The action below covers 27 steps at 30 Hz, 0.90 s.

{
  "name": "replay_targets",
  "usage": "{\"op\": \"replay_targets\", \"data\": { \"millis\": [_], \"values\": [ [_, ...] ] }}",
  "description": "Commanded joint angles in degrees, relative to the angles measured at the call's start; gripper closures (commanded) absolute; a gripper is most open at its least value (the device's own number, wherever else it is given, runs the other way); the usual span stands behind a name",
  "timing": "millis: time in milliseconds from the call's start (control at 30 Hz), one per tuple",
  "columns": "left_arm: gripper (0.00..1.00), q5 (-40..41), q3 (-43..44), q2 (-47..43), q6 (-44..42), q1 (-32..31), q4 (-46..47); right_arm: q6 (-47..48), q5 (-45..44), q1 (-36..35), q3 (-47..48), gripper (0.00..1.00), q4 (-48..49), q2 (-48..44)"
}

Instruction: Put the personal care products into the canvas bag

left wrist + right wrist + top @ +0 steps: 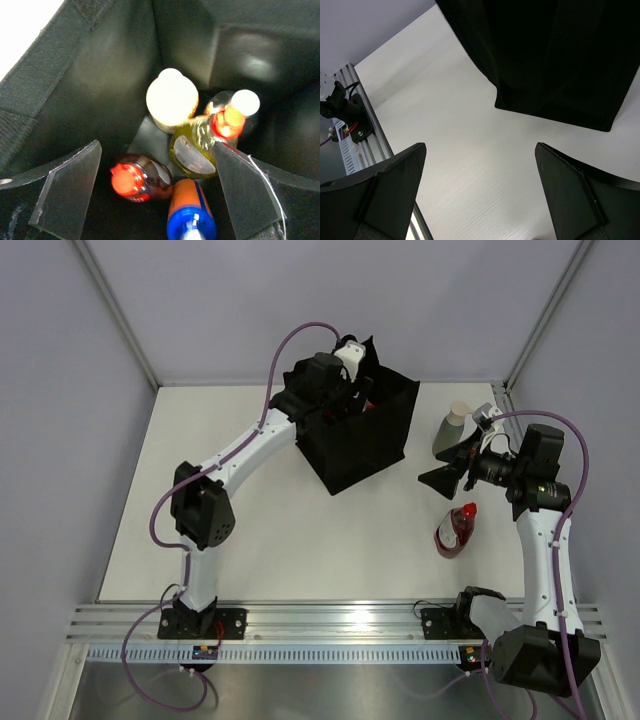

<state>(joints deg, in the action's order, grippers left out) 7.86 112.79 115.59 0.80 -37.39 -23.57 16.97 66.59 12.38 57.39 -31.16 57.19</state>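
Observation:
The black canvas bag [365, 440] stands upright at the back middle of the table. My left gripper [352, 400] reaches into its open top, open and empty [155, 195]. Below it inside the bag [75, 75] are a cream bottle [171, 100], a yellow bottle with a red cap [197, 147], a dark red bottle with a red cap [137, 177], an orange and blue bottle [192, 210] and a clear bottle with a white cap [245, 102]. My right gripper [450, 462] is open and empty [480, 195] right of the bag [545, 50]. A grey-green bottle [450, 428] stands just behind it. A dark red bottle [456, 530] stands in front of it.
The aluminium rail [330, 620] with the arm bases runs along the near edge and shows in the right wrist view [350, 135]. Walls enclose the table on three sides.

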Motion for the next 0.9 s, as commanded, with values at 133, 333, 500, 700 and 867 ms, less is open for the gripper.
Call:
{"op": "replay_targets", "data": {
  "millis": [133,333,500,700,867],
  "values": [
    [0.02,-16.4,-5.5,-0.1,0.9,1.8,13.5,0.9,0.8,0.5,0.3,0.0,0.4,-0.3],
    [0.02,-19.5,-7.4,-4.6,4.5,1.8,21.0,1.0,1.4,0.5,0.4,0.01,0.2,-0.1],
    [0.01,-21.5,-1.5,-9.4,6.8,1.8,20.0,1.7,0.0,0.5,0.6,0.0,0.0,0.0],
    [0.01,-20.2,-3.2,-19.9,5.4,2.0,15.8,-3.5,-10.0,0.5,1.0,0.01,3.5,0.4],
    [0.01,-13.9,-19.2,-38.0,1.7,2.5,9.1,-12.8,-36.3,0.5,4.2,0.0,6.3,2.2]
  ]
}}
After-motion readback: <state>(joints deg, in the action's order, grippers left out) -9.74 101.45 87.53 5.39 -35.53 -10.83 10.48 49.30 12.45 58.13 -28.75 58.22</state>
